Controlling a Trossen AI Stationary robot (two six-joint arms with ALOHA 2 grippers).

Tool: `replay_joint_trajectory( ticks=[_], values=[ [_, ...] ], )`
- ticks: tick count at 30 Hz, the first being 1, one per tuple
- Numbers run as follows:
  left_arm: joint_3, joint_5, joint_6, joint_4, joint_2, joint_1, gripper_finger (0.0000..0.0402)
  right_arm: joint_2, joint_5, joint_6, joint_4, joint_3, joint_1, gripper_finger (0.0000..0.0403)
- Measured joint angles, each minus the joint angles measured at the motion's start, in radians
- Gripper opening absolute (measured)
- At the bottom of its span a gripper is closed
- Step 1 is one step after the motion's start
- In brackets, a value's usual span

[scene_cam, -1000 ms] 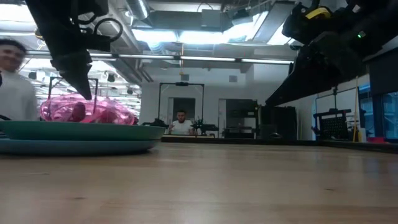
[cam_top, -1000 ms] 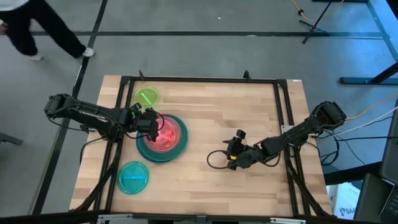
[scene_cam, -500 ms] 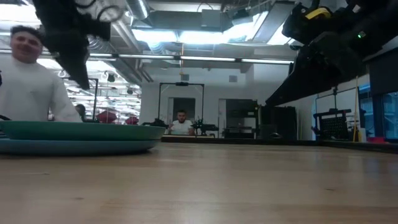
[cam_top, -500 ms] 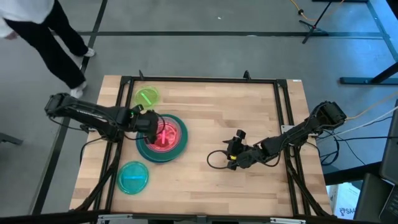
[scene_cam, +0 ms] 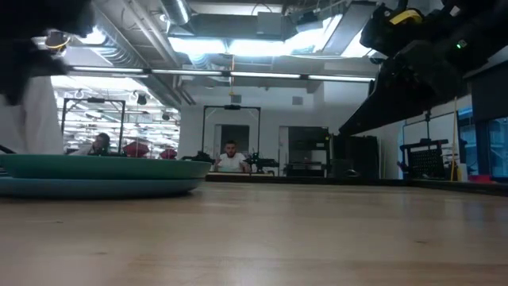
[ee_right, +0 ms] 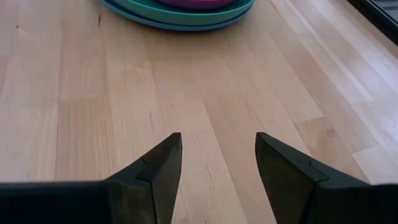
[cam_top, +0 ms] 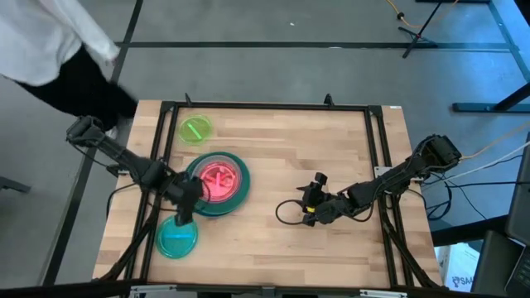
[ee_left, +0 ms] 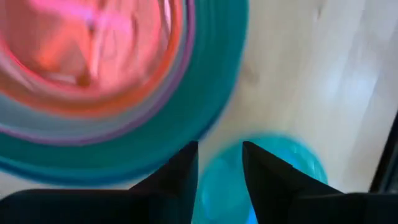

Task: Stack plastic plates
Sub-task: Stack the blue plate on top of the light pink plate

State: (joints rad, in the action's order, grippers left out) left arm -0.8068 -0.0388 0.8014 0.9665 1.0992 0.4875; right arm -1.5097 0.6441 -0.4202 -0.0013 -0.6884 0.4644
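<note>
Overhead view evenly lit, shadows soft. Person [cam_top: 50,58] at upper left smeared by motion. Low view: bright ceiling lamps [scene_cam: 238,48] glare at top centre, arms dark silhouettes against them, near table [scene_cam: 278,238] out of focus. Left wrist view strongly blurred, plates [ee_left: 118,74] smeared. Right wrist view sharp, light even.

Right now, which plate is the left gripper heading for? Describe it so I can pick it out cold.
Start at the big stack of plates on the left half of the wooden table. Just beyond the stack toward the table's near-left corner, the left gripper hangs over a small plate lying alone, the cyan plate. It is translucent blue-green, whereas the other loose small plate, the lime plate, is yellow-green and lies on the stack's far side.
</note>
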Motion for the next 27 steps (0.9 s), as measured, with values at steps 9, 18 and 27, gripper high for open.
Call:
replay_joint_trajectory(
  ticks=[9,18,27],
  values=[
    [0.152,0.109,0.223,-0.054,0.000,0.183,0.0118,0.000,0.000,-0.002,0.003,0.000,0.000,0.0195],
    [0.311,0.129,0.264,-0.152,0.000,0.199,0.0118,0.000,0.000,-0.002,0.004,0.000,0.000,0.0195],
    [0.389,0.212,0.237,-0.292,0.000,0.195,0.0118,0.000,0.000,-0.003,0.008,0.000,0.000,0.0195]
  ],
)
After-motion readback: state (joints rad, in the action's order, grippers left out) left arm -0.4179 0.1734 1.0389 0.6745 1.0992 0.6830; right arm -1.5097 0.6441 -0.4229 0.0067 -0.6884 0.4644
